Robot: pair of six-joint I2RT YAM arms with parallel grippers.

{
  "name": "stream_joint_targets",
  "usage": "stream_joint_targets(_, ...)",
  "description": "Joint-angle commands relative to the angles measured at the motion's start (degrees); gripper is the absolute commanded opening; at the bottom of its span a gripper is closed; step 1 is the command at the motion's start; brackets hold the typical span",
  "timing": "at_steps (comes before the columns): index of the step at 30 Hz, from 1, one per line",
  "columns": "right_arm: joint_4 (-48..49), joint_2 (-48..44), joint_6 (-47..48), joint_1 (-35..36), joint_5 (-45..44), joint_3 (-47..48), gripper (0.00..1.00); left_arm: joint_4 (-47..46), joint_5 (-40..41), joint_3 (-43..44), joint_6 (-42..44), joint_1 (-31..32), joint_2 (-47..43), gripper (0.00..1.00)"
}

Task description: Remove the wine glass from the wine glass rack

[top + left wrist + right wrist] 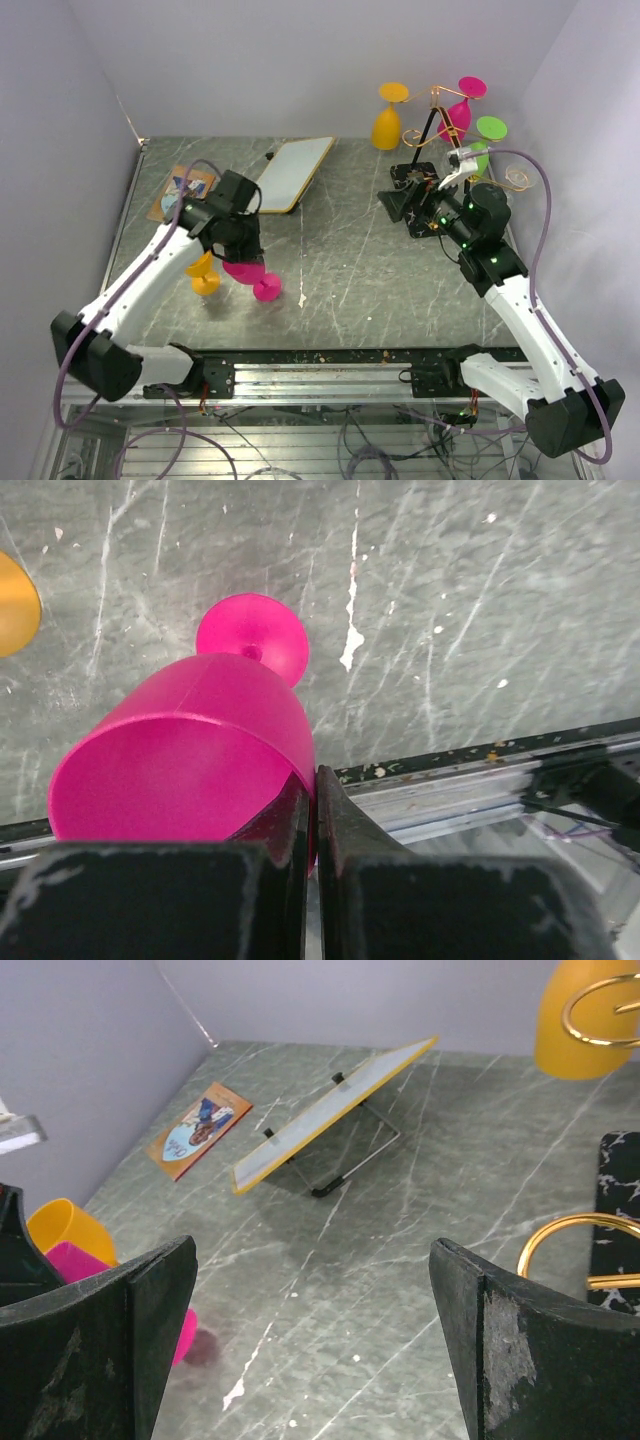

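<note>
One pink glass [190, 750], we are clamping it in the left gripper [312, 780], far left of the rack [427, 132], right gripper [312, 1260] hovering by the rack, jaws apart.

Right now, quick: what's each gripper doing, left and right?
Left gripper: closed, pinching the bowl wall of the pink wine glass.
Right gripper: open wide, nothing between its fingers.

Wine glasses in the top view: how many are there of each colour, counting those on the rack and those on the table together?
Pink glasses: 2
Orange-yellow glasses: 2
Green glass: 1
Total: 5
</note>
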State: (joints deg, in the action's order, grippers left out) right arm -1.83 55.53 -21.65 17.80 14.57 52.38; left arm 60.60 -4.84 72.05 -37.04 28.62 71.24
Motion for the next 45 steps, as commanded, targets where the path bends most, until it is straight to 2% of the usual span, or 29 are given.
stream_joint_targets(1,0.4,-1.6,4.7,0.0,-2.0,-1.2,1.0,4.6,8.7,4.6,1.3,4.7,5.1,0.07)
stream_joint_targets(9,-1.5,-2.2,4.4,0.0,-3.4,-1.4,1.0,4.9,15.6,5.9,2.8,5.9,8.5,0.07)
stream_joint_targets(18,-4.3,-4.0,4.6,0.0,-4.8,-0.7,1.0,1.8,16.8,2.8,2.7,5.9,8.6,0.08)
stream_joint_targets(23,-5.6,-5.3,4.2,0.0,-5.4,0.1,1.0,0.7,18.0,1.5,3.4,5.9,7.3,0.2)
stream_joint_targets(30,-8.5,-6.5,3.1,0.0,-6.4,1.5,1.0,-0.5,18.9,-0.2,4.3,5.9,5.1,0.32)
stream_joint_targets(36,-12.7,-7.5,3.1,0.0,-8.1,3.8,0.99,-0.5,20.2,5.0,6.2,5.9,0.5,0.53)
stream_joint_targets(40,-16.9,-7.9,2.4,0.0,-8.5,4.6,0.99,-7.4,19.8,8.1,8.5,5.9,-4.7,0.61)
stream_joint_targets(45,-22.9,-8.0,0.3,0.0,-9.3,7.8,0.99,-23.9,20.6,6.6,12.7,5.9,-10.6,0.68)
